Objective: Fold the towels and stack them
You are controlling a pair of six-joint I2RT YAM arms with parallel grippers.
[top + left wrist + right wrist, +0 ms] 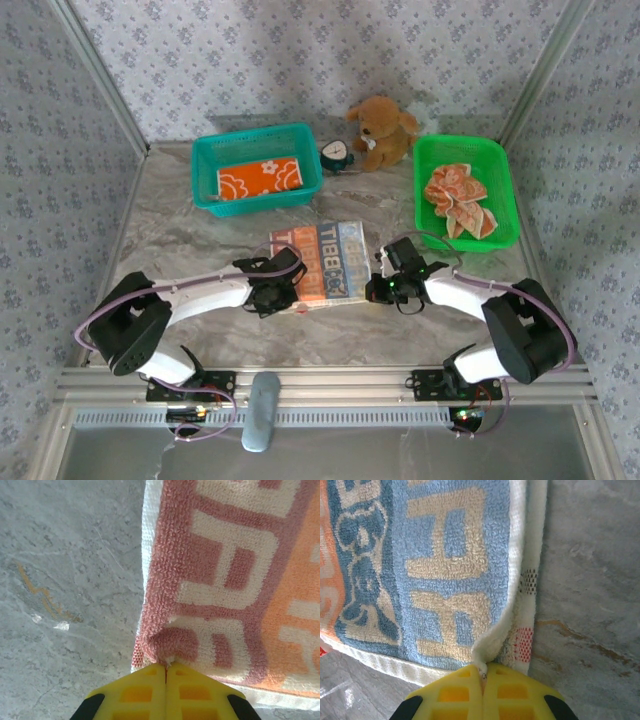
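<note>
Yellow left tool (165,666) and right tool (483,667) — arms angled inward — pinch the lettered towel (322,258).

lettered towel (225,580) cut off by wrist-view edges, small round object (337,153) is an alarm clock

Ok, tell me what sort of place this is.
Likely a robot test cell: a table boxed in by patterned panels on metal posts, arms bolted to a rail, a towel and baskets laid out.

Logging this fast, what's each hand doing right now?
Left hand: closed, pinching the pink edge of the lettered towel.
Right hand: closed, pinching the blue edge of that towel.
</note>
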